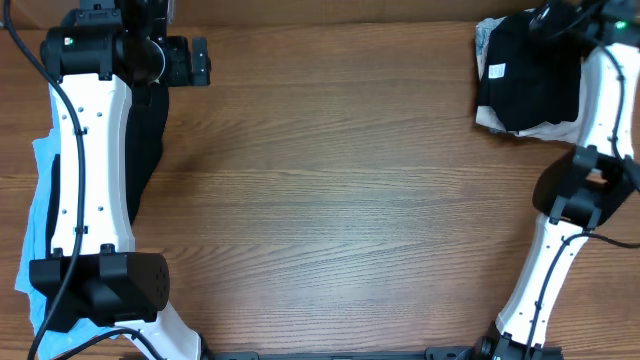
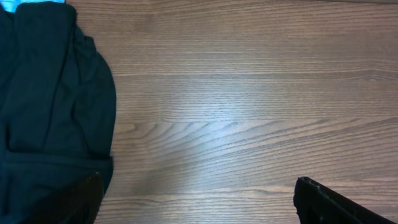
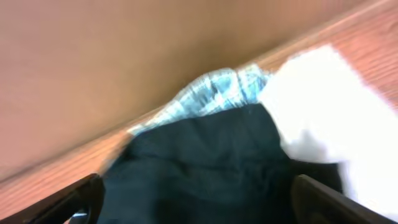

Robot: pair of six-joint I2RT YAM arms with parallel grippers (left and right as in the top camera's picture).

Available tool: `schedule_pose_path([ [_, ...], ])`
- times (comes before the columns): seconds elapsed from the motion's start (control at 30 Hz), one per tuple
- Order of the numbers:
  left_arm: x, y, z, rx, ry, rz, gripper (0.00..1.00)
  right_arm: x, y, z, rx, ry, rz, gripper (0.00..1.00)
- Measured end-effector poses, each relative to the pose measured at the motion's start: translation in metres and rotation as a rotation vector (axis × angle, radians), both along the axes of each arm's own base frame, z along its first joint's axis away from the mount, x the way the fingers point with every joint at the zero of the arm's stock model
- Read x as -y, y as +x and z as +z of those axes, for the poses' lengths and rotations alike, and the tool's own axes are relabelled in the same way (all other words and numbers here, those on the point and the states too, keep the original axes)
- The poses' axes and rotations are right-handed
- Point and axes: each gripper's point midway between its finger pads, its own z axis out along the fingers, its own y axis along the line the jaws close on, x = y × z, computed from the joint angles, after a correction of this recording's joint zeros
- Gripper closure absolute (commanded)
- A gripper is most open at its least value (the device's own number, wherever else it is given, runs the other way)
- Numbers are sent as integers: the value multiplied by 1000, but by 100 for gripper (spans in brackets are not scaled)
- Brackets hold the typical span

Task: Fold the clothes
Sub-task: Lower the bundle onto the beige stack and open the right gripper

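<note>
Right tool (image 3: pixel 199 200) hangs, apparently spread wide, over black garment (image 3: pixel 205 155).

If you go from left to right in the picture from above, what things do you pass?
First the light blue garment → left arm → bare wooden table → black garment with the white label.

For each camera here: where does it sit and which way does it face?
Overhead: above the table, facing straight down; left arm and right arm show.
Left wrist: facing down at the black garment and bare wood; left fingertips below.
Right wrist: angled onto the stacked clothes; right fingertips at bottom corners.
Shared: both garment groups also show overhead.
</note>
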Motion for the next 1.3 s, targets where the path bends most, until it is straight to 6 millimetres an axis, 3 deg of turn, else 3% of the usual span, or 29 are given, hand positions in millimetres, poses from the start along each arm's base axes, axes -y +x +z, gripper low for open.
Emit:
schedule_pose_path([
  [0.07, 0, 0, 0, 0, 0, 0, 0, -5, -13, 39, 31, 5, 12, 0],
  [0.17, 0, 0, 0, 0, 0, 0, 0, -26, -46, 116, 101, 14, 51, 0],
  [0.3, 0, 0, 0, 0, 0, 0, 0, -86, -112, 220, 213, 26, 171, 0],
  [0.4, 0, 0, 0, 0, 0, 0, 0, -140, -159, 272, 280, 29, 276, 0],
  [0.5, 0, 0, 0, 0, 0, 0, 0, -191, -197, 299, 310, 48, 389, 0],
  [0.6, 0, 0, 0, 0, 0, 0, 0, -220, -215, 304, 304, 67, 456, 0],
  [0.73, 0, 0, 0, 0, 0, 0, 0, -234, -217, 299, 281, 80, 490, 0],
  [0.9, 0, 0, 0, 0, 0, 0, 0, -237, -224, 279, 193, 108, 489, 0],
  [1.3, 0, 0, 0, 0, 0, 0, 0, -241, -224, 277, 206, -24, 555, 0],
])
